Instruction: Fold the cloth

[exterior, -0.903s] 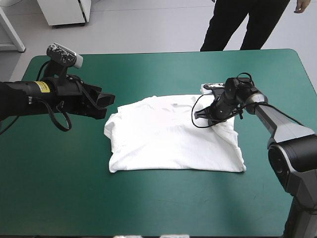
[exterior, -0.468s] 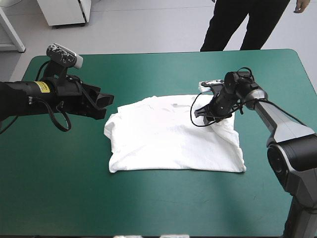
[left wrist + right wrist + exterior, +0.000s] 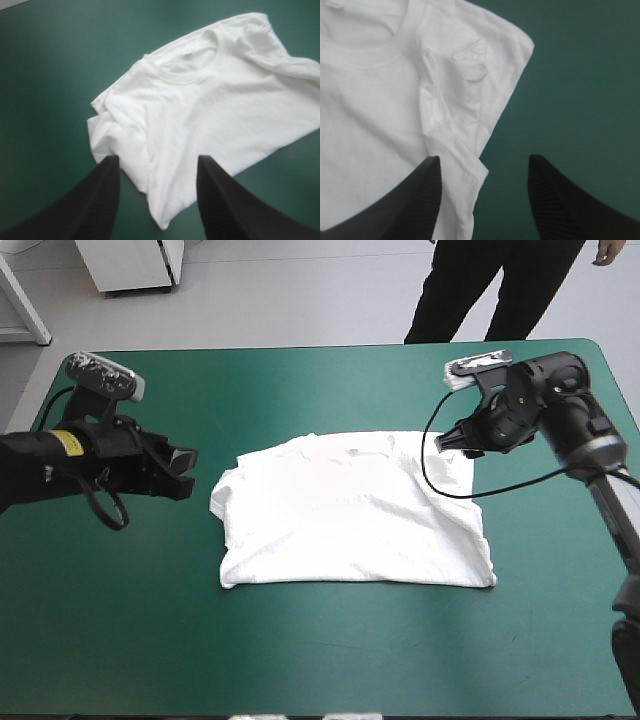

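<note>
**Table**, teal-green cover, seen from above. The T-shirt, white, lies spread flat at the table's middle. Its hem faces the near edge and its collar the far edge, and the sleeves are turned in, so the outline is a rough rectangle.

**Left gripper**: over bare cover between the T-shirt and the table's left edge, apart from the cloth. The black fingers stand well apart with nothing between them, and the T-shirt's rumpled left side lies ahead.

**Right gripper**: by the T-shirt's far right corner, toward the table's right edge. Its fingers are likewise spread wide and empty. The tucked sleeve lies ahead of one finger, bare cover ahead of the other.
</note>
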Robot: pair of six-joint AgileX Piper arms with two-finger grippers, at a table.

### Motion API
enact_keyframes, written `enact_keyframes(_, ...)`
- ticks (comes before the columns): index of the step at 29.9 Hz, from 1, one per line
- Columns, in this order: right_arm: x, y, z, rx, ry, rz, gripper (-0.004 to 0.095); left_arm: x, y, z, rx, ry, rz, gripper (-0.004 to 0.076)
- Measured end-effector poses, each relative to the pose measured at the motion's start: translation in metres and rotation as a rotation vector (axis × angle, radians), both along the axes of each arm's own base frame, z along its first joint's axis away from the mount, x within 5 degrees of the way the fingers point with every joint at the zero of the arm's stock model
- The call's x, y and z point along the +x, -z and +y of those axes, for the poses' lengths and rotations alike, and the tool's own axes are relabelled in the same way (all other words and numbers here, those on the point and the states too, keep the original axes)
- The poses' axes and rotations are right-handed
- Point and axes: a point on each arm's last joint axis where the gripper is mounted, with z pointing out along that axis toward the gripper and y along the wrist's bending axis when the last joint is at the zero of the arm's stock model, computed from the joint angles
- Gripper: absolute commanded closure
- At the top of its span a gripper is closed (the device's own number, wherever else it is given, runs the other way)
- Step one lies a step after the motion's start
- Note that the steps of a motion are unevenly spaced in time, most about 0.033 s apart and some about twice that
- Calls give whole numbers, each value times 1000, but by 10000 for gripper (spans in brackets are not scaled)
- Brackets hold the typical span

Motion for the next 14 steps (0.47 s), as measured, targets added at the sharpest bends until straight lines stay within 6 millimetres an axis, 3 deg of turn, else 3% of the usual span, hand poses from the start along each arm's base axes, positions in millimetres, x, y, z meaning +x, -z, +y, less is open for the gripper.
enact_keyframes(4,-36,-38,-10,30,34,-95,403,-30,12,11,16,-42,0,368)
enact_keyframes(8,-68,-64,-19,66,62,-174,403,-48,33,16,22,-43,38,304)
enact_keyframes(11,-88,-71,-24,89,84,-207,403,-50,52,16,30,-48,96,289)
enact_keyframes(14,-107,-65,-31,87,122,-204,403,-44,78,15,52,-53,187,289)
